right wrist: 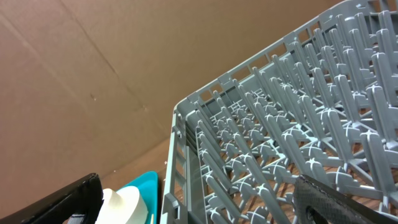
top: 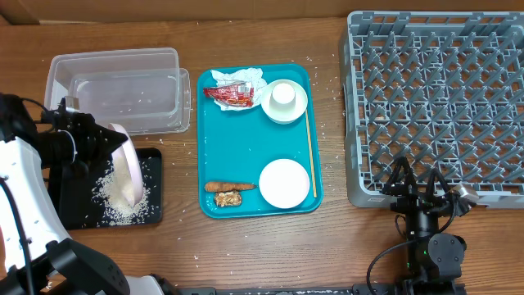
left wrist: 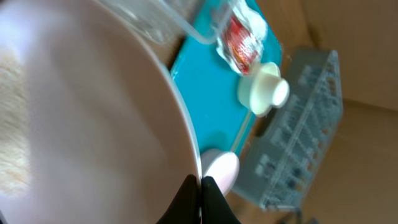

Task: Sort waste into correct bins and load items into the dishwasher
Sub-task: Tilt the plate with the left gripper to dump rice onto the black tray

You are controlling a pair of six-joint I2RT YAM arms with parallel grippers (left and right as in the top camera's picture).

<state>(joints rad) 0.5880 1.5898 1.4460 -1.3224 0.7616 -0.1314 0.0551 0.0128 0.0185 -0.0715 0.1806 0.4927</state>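
Plate (top: 127,168) hangs steeply tilted over the black tray (top: 154,164) at the worktop's (top: 246,254) near left edge. The left claw (top: 108,141) is clamped on its rim; in the wrist view we see both dark fingertips (left wrist: 189,199) pressed together on the thin edge. That arm reaches in from the left, wrist bent down. Loose white rice (top: 115,205) lies scattered on the matte black tray beneath the smooth, glossy plate.

The right claw (top: 422,184) hovers at the near edge of the grey pegged rack (top: 442,98) that fills the far right corner. Its fingers stand wide apart, holding nothing.

A clear plastic tub (top: 115,86) sits at the far left. On the teal tray (top: 246,147) mid-worktop we find a crinkled red wrapper (top: 232,95), its print too small to read, a crumpled napkin (top: 244,78), a cup (top: 283,94) in a bowl (top: 299,108), a second bowl (top: 284,182), a carrot stick (top: 228,186) and a crumbly brown chunk (top: 229,198).
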